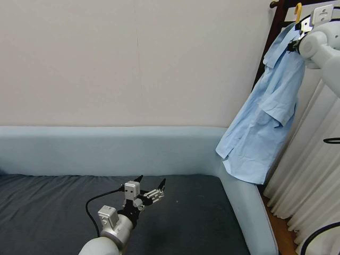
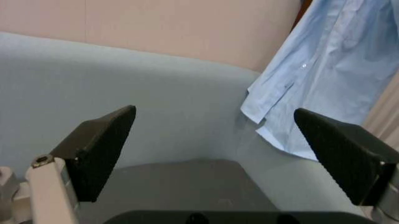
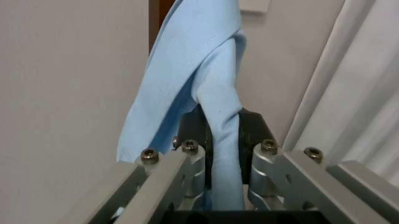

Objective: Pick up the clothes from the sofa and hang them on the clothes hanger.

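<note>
While the blue shirt (image 1: 265, 117) hangs from the yellow hanger, with a fold pinched too, we judge slipping to be the main hazard. The right wrist view shows the right hand (image 3: 221, 140) clamped on a narrow strip of the fabric (image 3: 212, 70) between its dark pads (image 3: 190, 126). Much of the weight of the garment pulls on the hanger above.

A lesser risk is early release. The shirt is on the clothes hanger (image 1: 298, 9), whose yellow hook shows just above the right hand (image 1: 294, 47). Opening now would probably drop the shirt onto the arm of the sofa (image 1: 106, 149) or onto the floor. The hem hangs low by the sofa arm, at about 4 o'clock in the head view. We cannot tell whether it touches, but it could drag there if the arm moves sideways. The fabric could also snag on the dark wooden stand (image 1: 272, 32).

The right arm is raised high, at about 2 o'clock in the head view, with its wrist beside the stand. The left hand (image 1: 152, 180) waits low at 6 o'clock above the dark seat, its fingers (image 2: 100, 144) spread apart and holding nothing.
</note>
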